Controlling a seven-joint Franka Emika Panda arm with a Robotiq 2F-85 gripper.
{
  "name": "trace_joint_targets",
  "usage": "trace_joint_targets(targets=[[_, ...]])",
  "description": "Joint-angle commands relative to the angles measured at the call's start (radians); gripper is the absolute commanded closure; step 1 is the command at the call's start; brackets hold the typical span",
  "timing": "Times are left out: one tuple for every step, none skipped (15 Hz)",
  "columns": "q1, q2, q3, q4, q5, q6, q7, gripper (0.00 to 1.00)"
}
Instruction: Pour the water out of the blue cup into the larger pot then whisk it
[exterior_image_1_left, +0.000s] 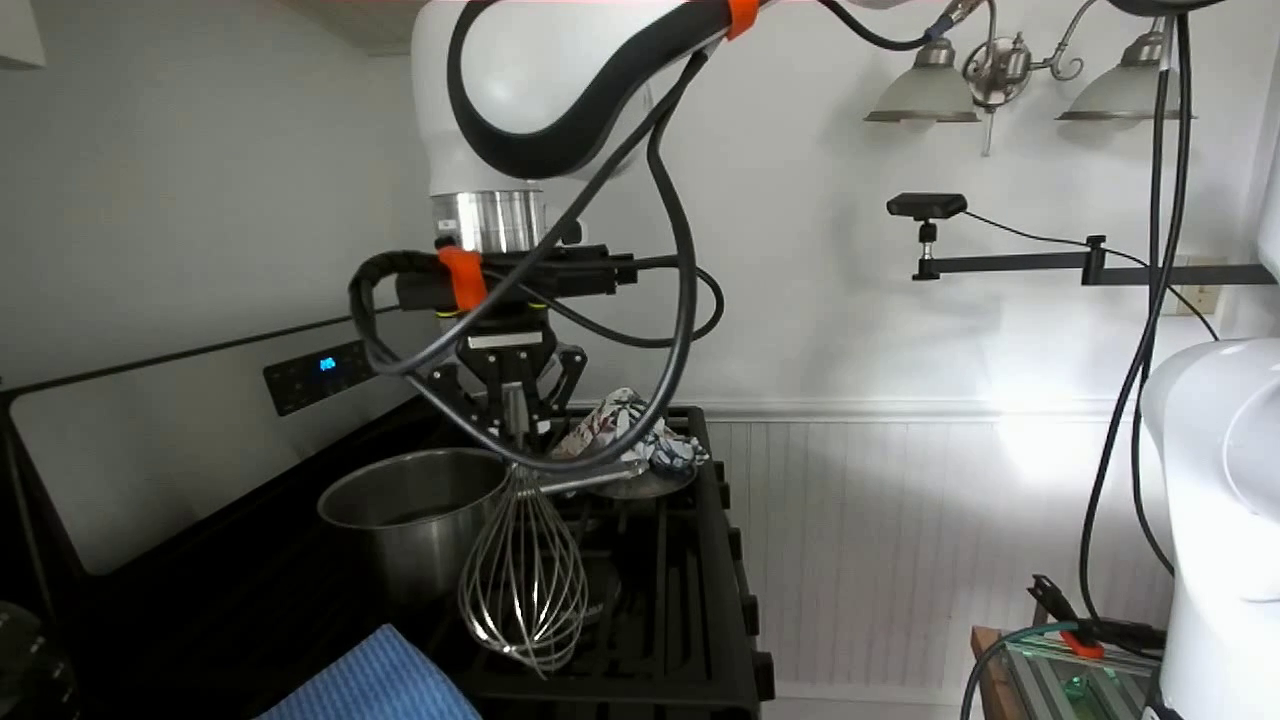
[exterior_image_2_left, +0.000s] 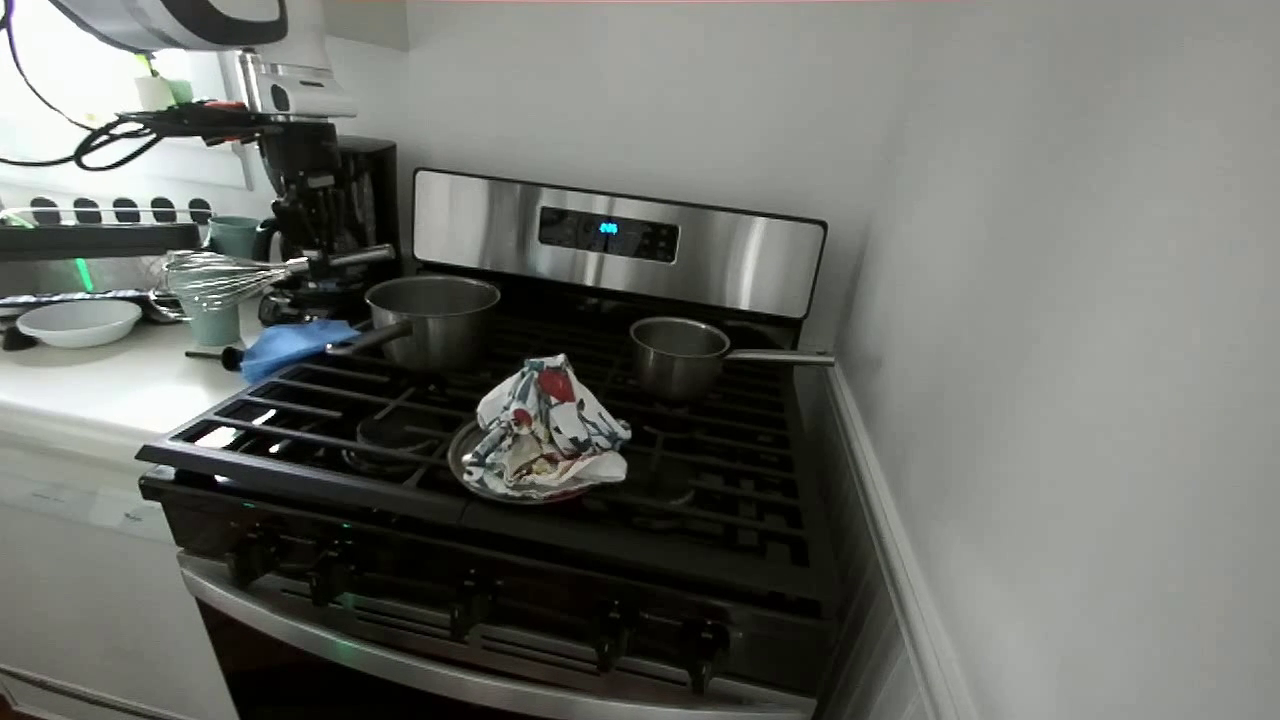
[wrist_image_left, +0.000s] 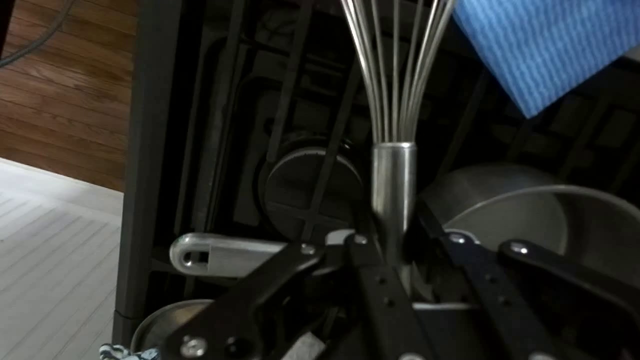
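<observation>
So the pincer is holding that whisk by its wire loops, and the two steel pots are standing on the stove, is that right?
One thing is off: the wrist view shows the pincer holding the whisk by its handle, not the wire loops. The larger pot and the smaller pot do stand on the stove, as an exterior view shows.

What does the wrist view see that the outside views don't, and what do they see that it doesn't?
Only the wrist view clearly shows the brown floorboards. Glowing blue numbers and the robot's white arm show in both exterior views but not in the wrist view. All of them share the whisk gripped in the hand, the blue cloth and the big pot.
</observation>
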Motion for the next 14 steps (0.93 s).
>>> trace_joint_targets(targets=[[0.028,0.041,0.034,-0.012,0.003,0.008,0.036,0.94],[0.037,0.057,0.042,-0.013,-0.002,0.010,0.055,0.94],[0.047,0.075,0.047,-0.012,-0.009,0.013,0.078,0.94],[0.057,0.096,0.053,-0.012,-0.015,0.016,0.098,0.94],[0.065,0.117,0.056,-0.009,-0.014,0.014,0.106,0.94],[0.073,0.142,0.057,-0.005,-0.009,0.009,0.122,0.94],[0.079,0.168,0.054,-0.005,-0.012,0.018,0.153,0.94],[0.087,0.187,0.051,-0.006,-0.011,0.022,0.182,0.94],[0.091,0.204,0.047,-0.009,-0.005,0.032,0.208,0.94],[0.092,0.218,0.044,-0.011,0.008,0.037,0.212,0.94],[0.091,0.234,0.041,-0.011,0.010,0.042,0.214,0.94],[0.088,0.243,0.037,-0.016,0.026,0.060,0.221,0.94],[0.086,0.249,0.033,-0.019,0.039,0.074,0.228,0.94],[0.085,0.254,0.026,-0.021,0.050,0.091,0.250,0.94]])
